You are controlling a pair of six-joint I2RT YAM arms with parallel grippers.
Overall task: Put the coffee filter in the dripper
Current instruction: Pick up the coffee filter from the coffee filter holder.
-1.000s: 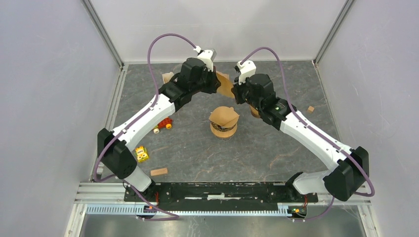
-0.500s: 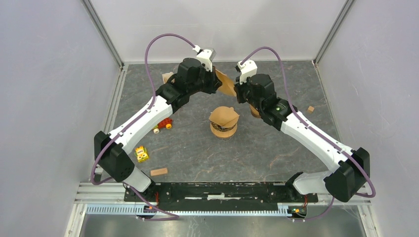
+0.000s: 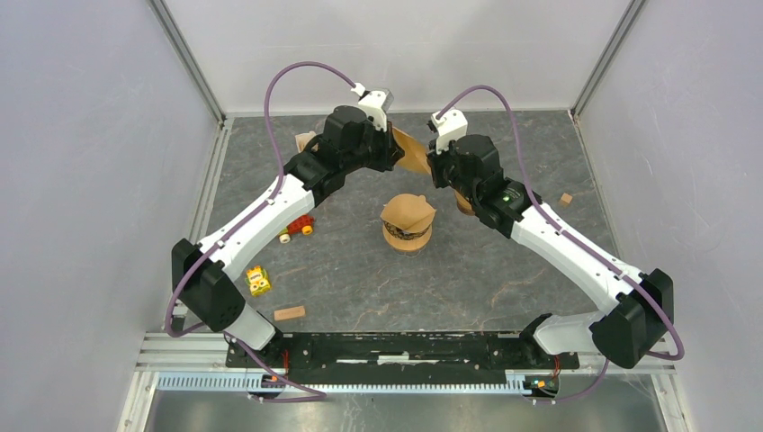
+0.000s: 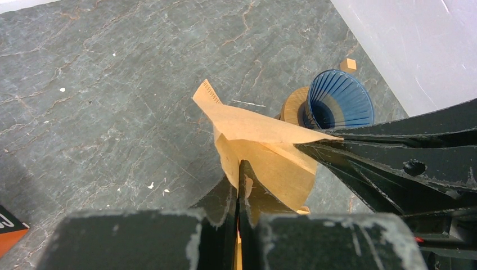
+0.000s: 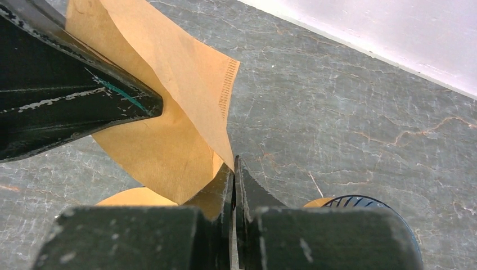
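The coffee filter [image 4: 264,152], a brown paper cone, hangs in the air between both grippers near the back of the table [image 3: 412,153]. My left gripper [image 4: 239,169] is shut on one lower edge of it. My right gripper [image 5: 233,166] is shut on the opposite edge of the filter [image 5: 163,112], spreading the paper partly open. The dripper [image 4: 337,104], blue and ribbed inside, stands on a wooden base just beyond the filter. In the right wrist view only its rim [image 5: 360,203] shows. From above the right arm mostly hides it.
A stack of brown filters on a holder [image 3: 408,220] stands mid-table. A red toy car [image 3: 299,227], a yellow block [image 3: 258,281] and a wooden block [image 3: 289,313] lie to the left. A small wooden cube [image 3: 566,199] lies at the right. Walls enclose the table.
My left gripper has closed fully on the filter's edge and its arm shifted slightly left. The right gripper stayed shut on the filter.
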